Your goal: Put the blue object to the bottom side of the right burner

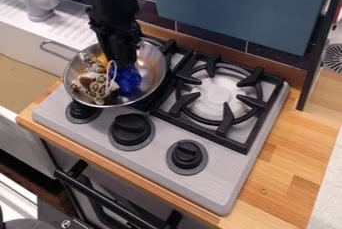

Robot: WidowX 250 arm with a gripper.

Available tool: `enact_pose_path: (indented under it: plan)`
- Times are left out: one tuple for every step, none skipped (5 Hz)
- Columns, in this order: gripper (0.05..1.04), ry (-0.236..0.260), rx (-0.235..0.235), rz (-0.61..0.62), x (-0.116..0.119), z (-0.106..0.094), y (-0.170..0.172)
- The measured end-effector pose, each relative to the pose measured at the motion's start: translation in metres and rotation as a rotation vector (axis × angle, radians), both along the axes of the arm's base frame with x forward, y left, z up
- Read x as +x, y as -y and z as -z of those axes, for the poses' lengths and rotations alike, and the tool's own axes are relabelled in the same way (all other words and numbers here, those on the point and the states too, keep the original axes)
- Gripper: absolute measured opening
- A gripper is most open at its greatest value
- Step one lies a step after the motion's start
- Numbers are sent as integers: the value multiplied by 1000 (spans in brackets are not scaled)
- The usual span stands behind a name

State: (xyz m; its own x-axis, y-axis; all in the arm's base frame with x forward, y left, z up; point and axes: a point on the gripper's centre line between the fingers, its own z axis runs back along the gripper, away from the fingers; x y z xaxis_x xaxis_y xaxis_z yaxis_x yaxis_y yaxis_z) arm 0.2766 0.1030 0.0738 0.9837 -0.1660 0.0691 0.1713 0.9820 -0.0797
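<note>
Blue object (129, 79) sits inside the metal pan (152, 62), right of the pan's middle. The gripper (121, 64) hangs over the pan, pointing down. Key relation: blue object lies directly at the gripper's lower end, offset slightly right and near. Contact cannot be confirmed. Jaw state: cannot tell whether released, clenched or grasping the blue object; the dark body of the gripper hides this. Object outline roughly round; no clear long axis. Brown-and-cream patterned items (94, 81) lie just left of it, so any closing should favour the right side to avoid snagging them. Target, near side of the right burner (218, 98), lies well apart to the right. Judged path: secure grasp, lift above the pan's right rim, carry right, then set down toward near.
</note>
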Motion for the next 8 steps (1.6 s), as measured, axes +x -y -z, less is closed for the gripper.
enact_pose_path:
  plan:
    - [265, 15, -4, -58, 4, -21, 0]
    - [266, -4, -41, -116, 7, -36, 3]
    - [265, -11, -63, -171, 9, -55, 8]
    - [266, -33, -96, -207, 12, -63, 23]
    - [266, -39, -130, -222, 16, -59, 48]
    - [266, 26, -137, -229, 11, -56, 68]
    - [266, 11, -162, -214, 3, -43, 82]
    - [266, -4, -145, -209, -5, -24, 92]
